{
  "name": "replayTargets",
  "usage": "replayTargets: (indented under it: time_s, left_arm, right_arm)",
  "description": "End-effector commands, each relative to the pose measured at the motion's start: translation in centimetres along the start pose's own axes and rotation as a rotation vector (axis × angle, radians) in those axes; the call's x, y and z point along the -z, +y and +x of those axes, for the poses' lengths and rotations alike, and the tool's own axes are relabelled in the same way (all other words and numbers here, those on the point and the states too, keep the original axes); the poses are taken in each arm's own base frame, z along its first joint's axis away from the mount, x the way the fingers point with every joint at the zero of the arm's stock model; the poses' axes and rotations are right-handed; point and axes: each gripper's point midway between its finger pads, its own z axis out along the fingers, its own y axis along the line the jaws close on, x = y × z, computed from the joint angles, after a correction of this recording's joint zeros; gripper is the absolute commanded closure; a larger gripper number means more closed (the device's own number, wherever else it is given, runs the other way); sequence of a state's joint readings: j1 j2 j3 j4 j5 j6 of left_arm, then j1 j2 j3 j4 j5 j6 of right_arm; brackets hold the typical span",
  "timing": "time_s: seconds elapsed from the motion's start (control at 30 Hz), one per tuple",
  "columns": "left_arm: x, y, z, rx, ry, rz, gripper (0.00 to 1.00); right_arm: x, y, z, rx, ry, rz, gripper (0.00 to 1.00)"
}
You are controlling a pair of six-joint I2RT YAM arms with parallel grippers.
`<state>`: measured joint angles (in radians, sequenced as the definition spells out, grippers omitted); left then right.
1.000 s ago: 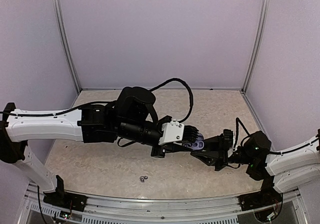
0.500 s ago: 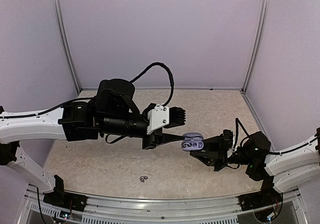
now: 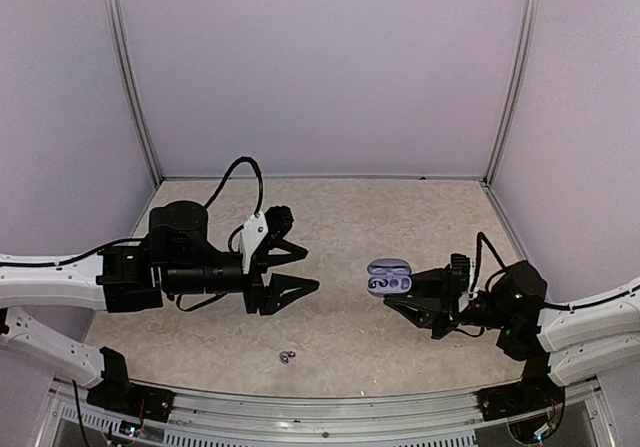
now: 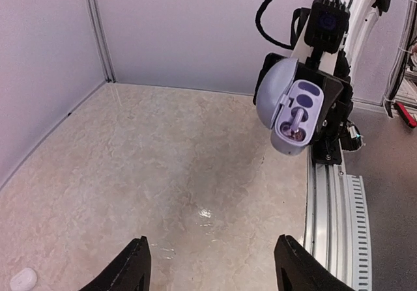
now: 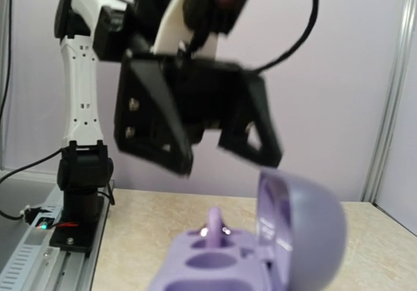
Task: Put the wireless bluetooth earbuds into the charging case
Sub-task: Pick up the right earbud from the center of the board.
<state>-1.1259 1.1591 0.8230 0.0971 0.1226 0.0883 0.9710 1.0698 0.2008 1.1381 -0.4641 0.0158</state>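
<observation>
Looks like a robotics lab booth. Plain lilac wall panels [image 3: 320,67], aluminium corner posts [image 3: 130,77], marbled tabletop [image 3: 340,217] and a mounting rail [image 3: 330,407].

Right wrist view: the charging case [image 5: 260,258] is being cut off by the lower edge, and the left gripper [image 5: 225,161] beyond it is being blurred.
Left wrist view: its fingers [image 4: 127,271] are being cropped at the bottom.
Top view: a tiny object [image 3: 287,355] on the table [image 3: 340,337] is being rendered too small to identify.

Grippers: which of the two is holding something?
The right gripper, shut on the open lilac charging case with one earbud seated inside. The left gripper is open and empty, apart from the case.
</observation>
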Motion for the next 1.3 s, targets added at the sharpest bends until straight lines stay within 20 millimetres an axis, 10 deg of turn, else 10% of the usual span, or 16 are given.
replayTargets:
  time_s: [0.0,0.5,0.83,1.27]
  left_arm:
    - [0.9,1.2,3.0,0.189,0.004,-0.057,0.39]
    - [3.1,3.3,19.4,0.795,0.324,-0.399,0.57]
    - [3.2,1.0,24.9,0.805,0.532,-0.367,0.7]
    - [1.6,-3.3,26.8,0.639,0.703,-0.282,0.86]
  right_arm:
    - [0.5,-0.9,0.3,0.0,0.025,0.048,1.0]
    - [1.6,-1.1,1.0,-0.014,0.058,0.078,1.0]
    - [2.0,-1.1,0.9,-0.011,0.059,0.089,1.0]
    - [2.3,-1.3,0.9,-0.009,0.058,0.109,1.0]
